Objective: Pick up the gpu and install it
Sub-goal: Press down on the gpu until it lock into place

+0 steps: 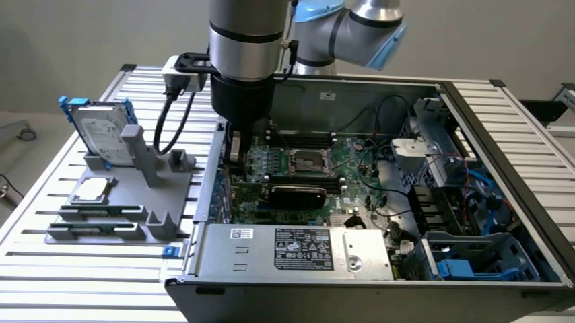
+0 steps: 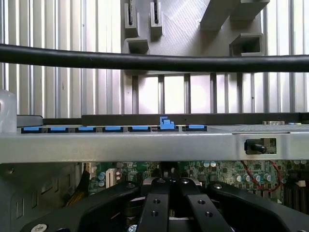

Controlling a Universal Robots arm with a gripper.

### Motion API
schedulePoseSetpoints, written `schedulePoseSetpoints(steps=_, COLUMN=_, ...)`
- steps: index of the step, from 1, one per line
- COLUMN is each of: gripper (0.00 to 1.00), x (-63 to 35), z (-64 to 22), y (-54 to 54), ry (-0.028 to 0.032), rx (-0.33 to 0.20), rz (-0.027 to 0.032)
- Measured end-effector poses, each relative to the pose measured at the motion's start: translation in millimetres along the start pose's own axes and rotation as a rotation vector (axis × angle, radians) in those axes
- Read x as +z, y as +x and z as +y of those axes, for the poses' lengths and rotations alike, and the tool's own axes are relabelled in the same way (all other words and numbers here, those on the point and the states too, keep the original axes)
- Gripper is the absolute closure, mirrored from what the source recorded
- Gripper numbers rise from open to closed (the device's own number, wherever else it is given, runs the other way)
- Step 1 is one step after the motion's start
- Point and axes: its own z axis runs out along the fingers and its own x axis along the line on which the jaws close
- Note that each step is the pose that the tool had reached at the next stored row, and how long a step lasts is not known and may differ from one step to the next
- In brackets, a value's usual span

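Note:
The gpu (image 1: 297,195) stands on edge on the green motherboard (image 1: 359,165) inside the open computer case, with its black rounded shroud facing the camera in the exterior view. My gripper (image 1: 235,158) reaches down just inside the case wall on the exterior view's left, a little behind and beside the card's end. In the wrist view my gripper (image 2: 169,186) has its two black fingers (image 2: 154,205) drawn together over the motherboard, and I see nothing between them.
A grey holder (image 1: 134,195) stands outside the case on the slatted table, with the silver hard drive with blue rails (image 1: 99,131) and a small square processor chip. A black cable (image 2: 154,62) crosses the wrist view. The power supply (image 1: 297,249) fills part of the case's front.

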Motion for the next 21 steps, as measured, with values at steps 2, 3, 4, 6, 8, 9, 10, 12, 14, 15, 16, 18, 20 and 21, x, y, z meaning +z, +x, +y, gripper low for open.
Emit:
schedulePoseSetpoints(steps=2, gripper=0.89, x=0.0, z=0.5, y=-0.8, ry=-0.0011, rx=0.000, rz=0.0000)
schedulePoseSetpoints(steps=3, gripper=0.89, x=-0.1, z=0.7, y=-1.2, ry=-0.0016, rx=0.001, rz=0.0000)
schedulePoseSetpoints(steps=4, gripper=0.89, x=-0.2, z=0.8, y=-1.6, ry=-0.0021, rx=0.001, rz=0.0000)
schedulePoseSetpoints(steps=6, gripper=0.89, x=-0.3, z=1.3, y=-2.4, ry=-0.0029, rx=0.001, rz=0.0001)
schedulePoseSetpoints(steps=8, gripper=0.89, x=-0.5, z=1.6, y=-3.0, ry=-0.0038, rx=0.002, rz=0.0008)
schedulePoseSetpoints(steps=9, gripper=0.89, x=-0.6, z=1.7, y=-3.2, ry=-0.0041, rx=0.002, rz=0.0015)
schedulePoseSetpoints(steps=10, gripper=0.89, x=-0.9, z=1.8, y=-3.3, ry=-0.0044, rx=0.002, rz=0.0027)
schedulePoseSetpoints(steps=12, gripper=0.89, x=-1.3, z=1.9, y=-3.5, ry=-0.0047, rx=0.002, rz=0.0050)
schedulePoseSetpoints(steps=14, gripper=0.89, x=-1.6, z=2.1, y=-3.8, ry=-0.0049, rx=0.003, rz=0.0074)
schedulePoseSetpoints(steps=15, gripper=0.89, x=-1.7, z=2.3, y=-4.1, ry=-0.0049, rx=0.003, rz=0.0086)
schedulePoseSetpoints(steps=16, gripper=0.89, x=-1.7, z=2.5, y=-4.3, ry=-0.0049, rx=0.004, rz=0.0100)
schedulePoseSetpoints(steps=18, gripper=0.89, x=-1.8, z=2.9, y=-4.8, ry=-0.0049, rx=0.004, rz=0.0132)
schedulePoseSetpoints(steps=20, gripper=0.89, x=-1.9, z=3.3, y=-5.3, ry=-0.0049, rx=0.005, rz=0.0168)
schedulePoseSetpoints(steps=21, gripper=0.89, x=-1.9, z=3.4, y=-5.5, ry=-0.0049, rx=0.005, rz=0.0185)
